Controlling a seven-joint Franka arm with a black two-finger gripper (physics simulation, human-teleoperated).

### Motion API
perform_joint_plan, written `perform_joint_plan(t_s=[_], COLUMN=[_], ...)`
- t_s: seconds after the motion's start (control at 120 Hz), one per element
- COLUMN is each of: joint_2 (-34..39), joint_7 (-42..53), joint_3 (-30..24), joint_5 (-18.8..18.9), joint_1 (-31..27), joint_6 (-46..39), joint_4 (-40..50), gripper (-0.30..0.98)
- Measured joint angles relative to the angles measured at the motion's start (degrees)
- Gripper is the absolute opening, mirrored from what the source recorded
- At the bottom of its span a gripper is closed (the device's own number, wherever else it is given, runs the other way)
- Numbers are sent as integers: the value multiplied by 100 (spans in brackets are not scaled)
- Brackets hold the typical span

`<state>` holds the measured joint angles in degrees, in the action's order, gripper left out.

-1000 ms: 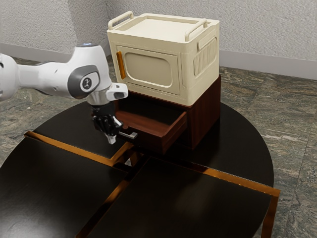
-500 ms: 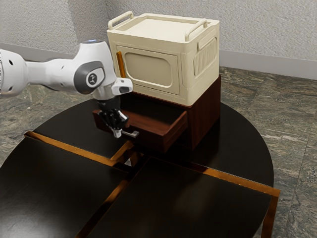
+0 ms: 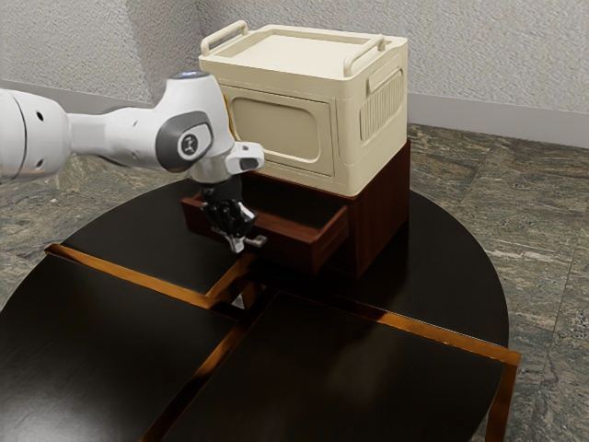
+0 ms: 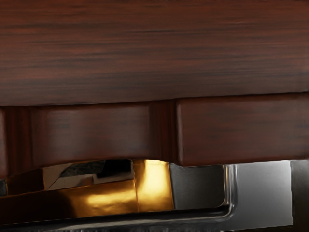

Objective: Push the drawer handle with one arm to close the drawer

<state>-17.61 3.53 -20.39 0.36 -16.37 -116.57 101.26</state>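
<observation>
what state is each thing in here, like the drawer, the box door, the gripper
Wooden drawer: partly open, sticking out of its cabinet
Drawer handle: on the drawer's front, right by the gripper
Gripper: lowered, pointing down at the drawer's front
Cream storage box: upright on the cabinet
Box door: closed

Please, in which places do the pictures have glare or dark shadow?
Exterior view: soft pale sheen on the black table, deep shadow inside the drawer; wrist view: bright yellow glare on the gold strip, whitish shine on the metal handle.
</observation>
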Motion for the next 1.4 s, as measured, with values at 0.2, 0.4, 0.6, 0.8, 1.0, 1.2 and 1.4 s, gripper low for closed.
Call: perform_joint_plan(t_s=[0.2,0.4,0.6,0.8,1.0,1.2,1.4], joint_2=[-162,-262,-406,-545,-722,-855,-1005], joint_7=[-14,-13,-12,-10,-5,-2,3], joint_3=[198,368,401,398,402,404,405], joint_5=[-1,-9,-3,-2,-8,-8,-8], joint_1=[229,321,341,388,424,496,539], joint_6=[2,4,3,-3,-9,-17,-23], joint_4=[-239,-413,-589,-774,-1010,-1224,-1434], gripper=[-10,-10,-10,-10,-10,-10,-10])
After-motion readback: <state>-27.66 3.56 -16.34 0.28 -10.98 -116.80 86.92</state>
